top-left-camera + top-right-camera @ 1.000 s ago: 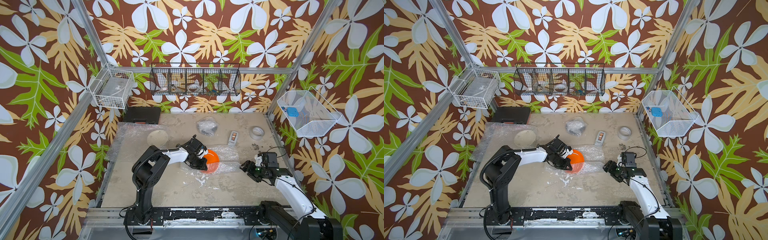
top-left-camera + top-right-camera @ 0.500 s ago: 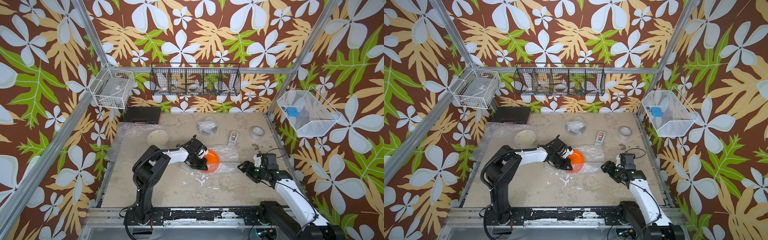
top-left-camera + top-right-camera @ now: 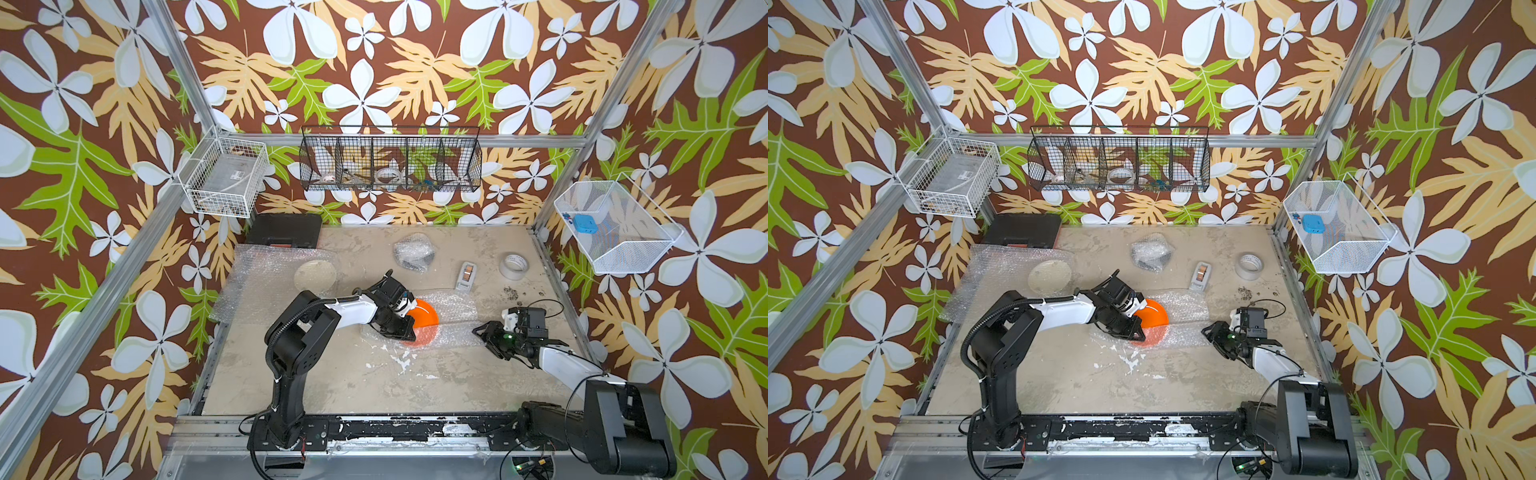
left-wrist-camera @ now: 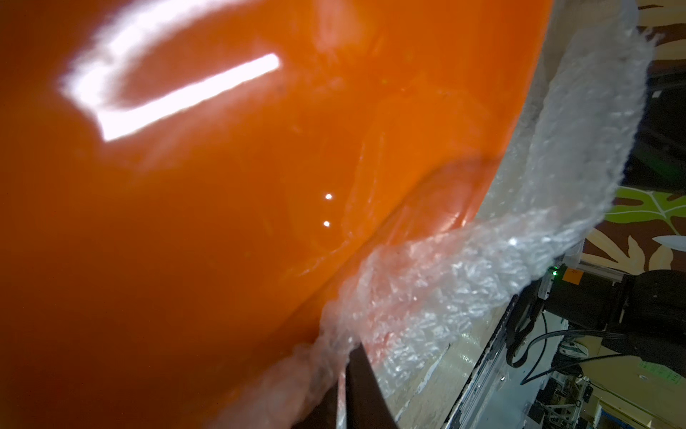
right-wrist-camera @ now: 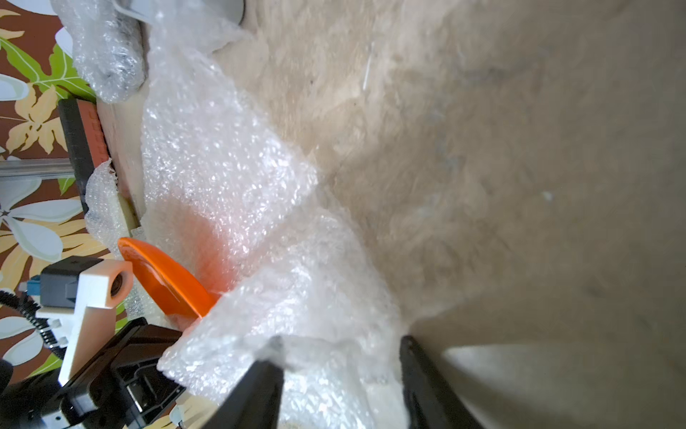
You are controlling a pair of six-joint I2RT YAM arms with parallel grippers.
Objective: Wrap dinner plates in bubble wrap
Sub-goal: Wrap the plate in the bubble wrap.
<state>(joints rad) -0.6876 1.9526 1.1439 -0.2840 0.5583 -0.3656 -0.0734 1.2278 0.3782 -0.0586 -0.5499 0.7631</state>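
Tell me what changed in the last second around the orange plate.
The right end effector slid toward the bright orange round plate; its jaws now stand apart on either side of the edge of the clear bubble wrap sheet, not yet pinching it. Unchanged: the left end effector stays shut on the tilted plate's rim, and the white tape roll has not moved.
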